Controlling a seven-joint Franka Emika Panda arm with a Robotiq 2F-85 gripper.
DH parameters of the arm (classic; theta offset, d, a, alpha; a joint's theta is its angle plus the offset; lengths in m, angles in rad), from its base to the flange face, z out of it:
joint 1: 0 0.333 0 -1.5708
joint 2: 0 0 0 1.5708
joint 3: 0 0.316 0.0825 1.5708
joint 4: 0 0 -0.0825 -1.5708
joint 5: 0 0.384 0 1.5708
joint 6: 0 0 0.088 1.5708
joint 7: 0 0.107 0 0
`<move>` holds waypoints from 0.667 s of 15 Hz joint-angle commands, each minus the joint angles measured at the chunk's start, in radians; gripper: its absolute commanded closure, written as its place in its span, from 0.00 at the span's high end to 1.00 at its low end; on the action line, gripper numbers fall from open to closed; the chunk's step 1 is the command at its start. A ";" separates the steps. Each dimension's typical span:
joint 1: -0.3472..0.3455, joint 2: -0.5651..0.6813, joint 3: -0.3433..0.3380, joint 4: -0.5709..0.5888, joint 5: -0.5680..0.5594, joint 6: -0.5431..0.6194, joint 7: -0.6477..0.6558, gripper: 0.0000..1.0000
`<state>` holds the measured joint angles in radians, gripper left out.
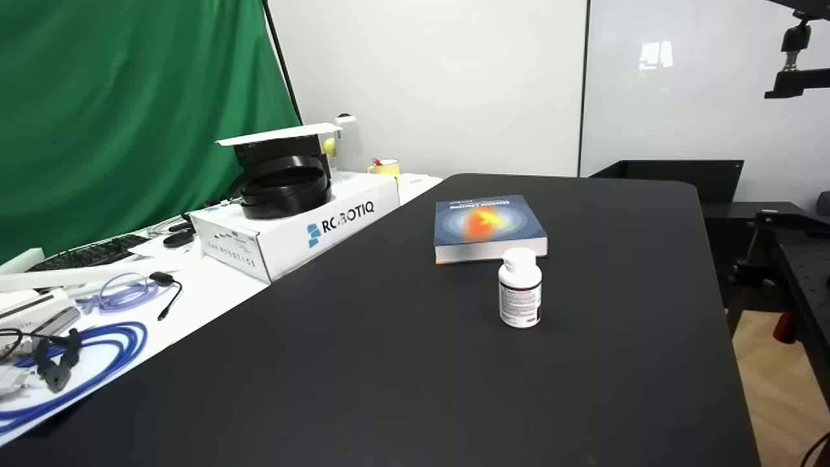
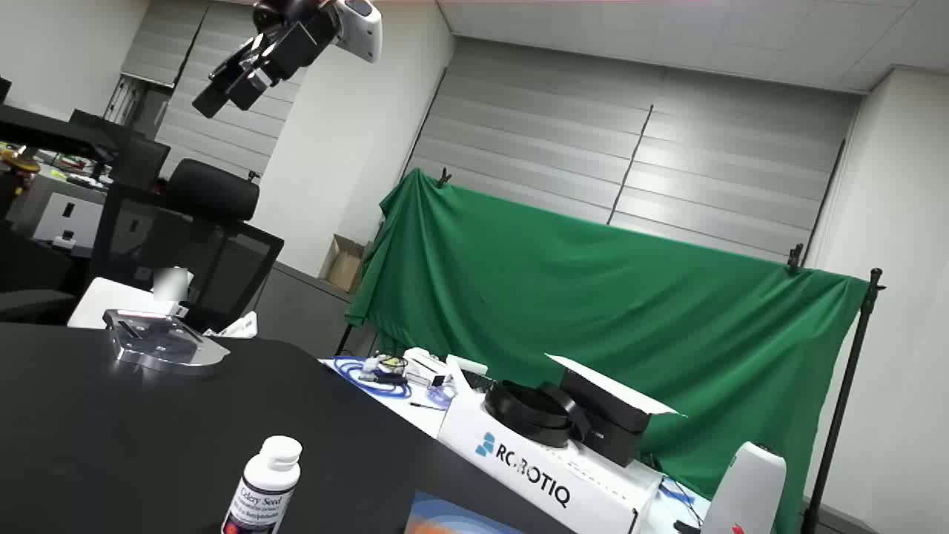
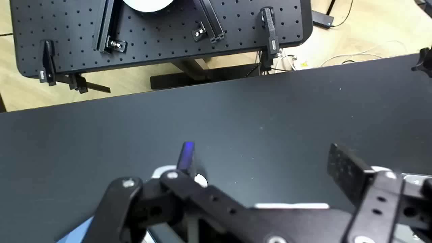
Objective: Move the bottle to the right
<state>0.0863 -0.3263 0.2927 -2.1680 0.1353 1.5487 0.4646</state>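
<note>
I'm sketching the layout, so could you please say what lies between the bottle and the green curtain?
An exterior view shows black tabletop beside the bottle, then the white Robotiq box, topped with black items, before the green curtain.

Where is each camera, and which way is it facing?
An exterior view: from above the black table, looking lengthwise past the bottle and book; dark hardware at upper right may be robot, unclear.
An exterior view: low, tilted, looking up past the bottle toward the green cloth; the gripper and some arm show.
Wrist view: mounted on the arm, looking down at the table and pegboard bench; the gripper's fingers show.
Both exterior views share the bottle, book, cloth and white box.
</note>
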 commanded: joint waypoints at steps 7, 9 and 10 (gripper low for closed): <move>0.017 0.003 -0.015 0.001 -0.004 0.002 0.004 1.00; 0.017 0.003 -0.015 0.001 -0.004 0.002 0.004 1.00; 0.014 -0.019 -0.010 -0.021 -0.037 0.066 0.008 1.00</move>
<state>0.0872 -0.3253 0.2923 -2.1681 0.1350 1.5519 0.4646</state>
